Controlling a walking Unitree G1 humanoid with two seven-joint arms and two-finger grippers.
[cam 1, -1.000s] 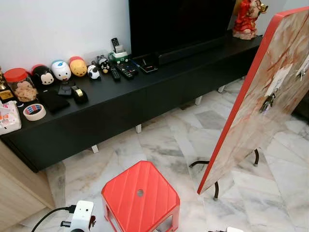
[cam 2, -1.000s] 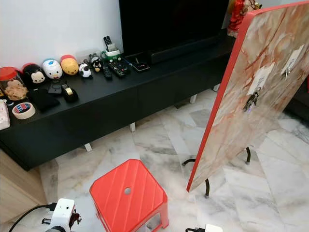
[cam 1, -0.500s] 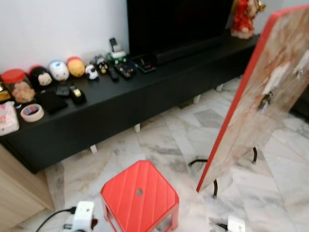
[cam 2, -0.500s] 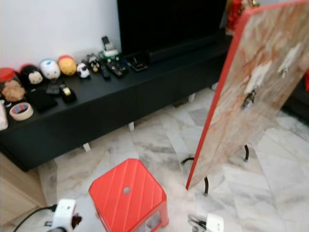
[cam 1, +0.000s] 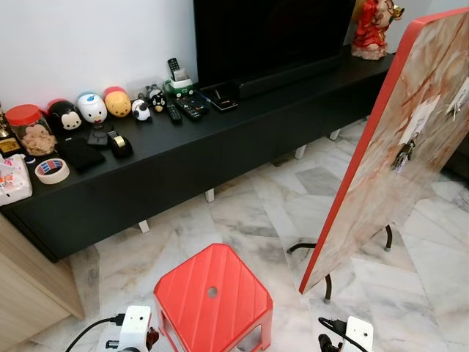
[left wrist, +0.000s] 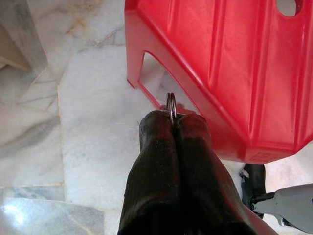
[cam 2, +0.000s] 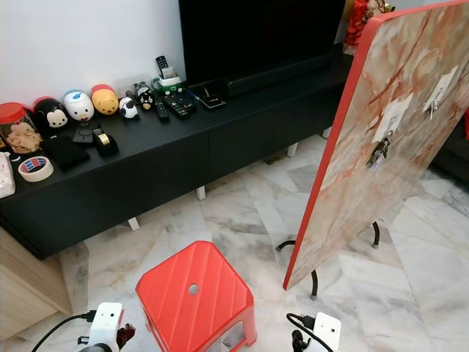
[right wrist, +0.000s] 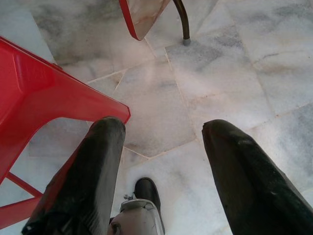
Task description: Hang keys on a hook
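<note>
My left gripper (left wrist: 172, 117) is shut on a thin metal key ring (left wrist: 171, 105), which sticks out past the fingertips just beside the red plastic stool (left wrist: 234, 63). The keys themselves are hidden. My right gripper (right wrist: 164, 128) stands open and high over the marble floor, with nothing between its fingers. A tilted marble-patterned board with a red edge (cam 1: 410, 139) stands on thin legs at the right. Pale hook plates are on its face. A bunch of keys (cam 1: 401, 156) hangs from one hook, and a small item hangs from another hook (cam 1: 456, 108) higher up.
The red stool (cam 1: 212, 293) stands on the floor straight ahead between my wrists. A long black TV cabinet (cam 1: 183, 158) runs along the wall, carrying toy figures, remotes, a tape roll and a jar. A wooden cabinet (cam 1: 26, 293) is at the left.
The right wrist has risen into view at the bottom edge. The left wrist has shifted slightly right. The blur of half a second ago has settled.
</note>
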